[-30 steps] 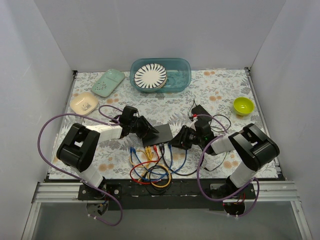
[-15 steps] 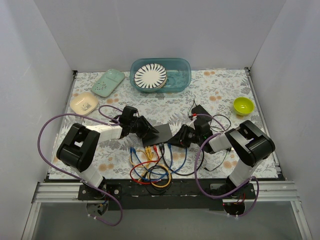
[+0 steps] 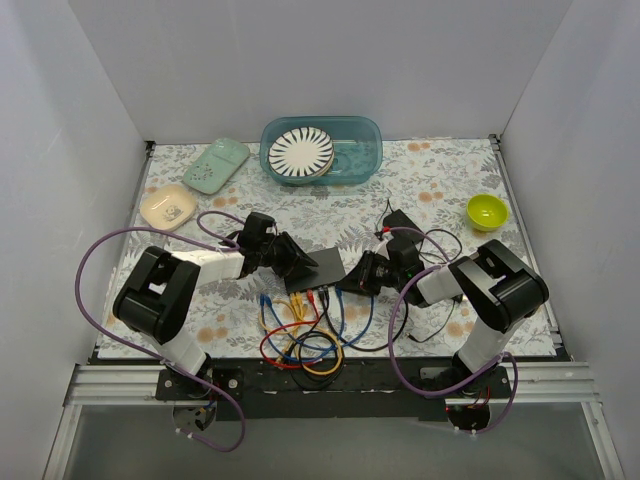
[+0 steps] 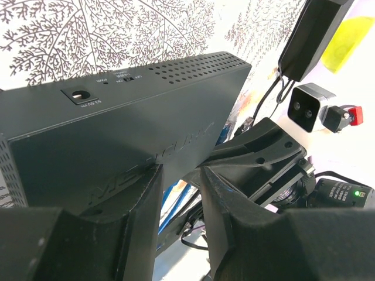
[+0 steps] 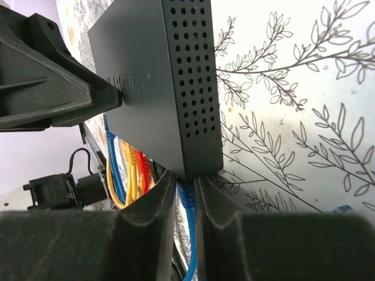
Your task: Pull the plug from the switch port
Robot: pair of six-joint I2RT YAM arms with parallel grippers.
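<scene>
- left gripper [image 4: 179, 178] resting part open against the black switch [image 4: 117, 129], mid-table.
- right gripper [image 5: 185, 186] pinched onto the blue plug [image 5: 187, 198].
- plug seated in the switch's end port, beside yellow and red cables [image 5: 136, 170].

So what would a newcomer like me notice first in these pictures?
Probably the black switch mid-table, with the left pincer touching it and the right pincer closed on a blue plug at its near edge. Below it, a tangle of blue, yellow and red cables spills toward the near table edge. A blue tub holding a striped plate sits at the back.
</scene>
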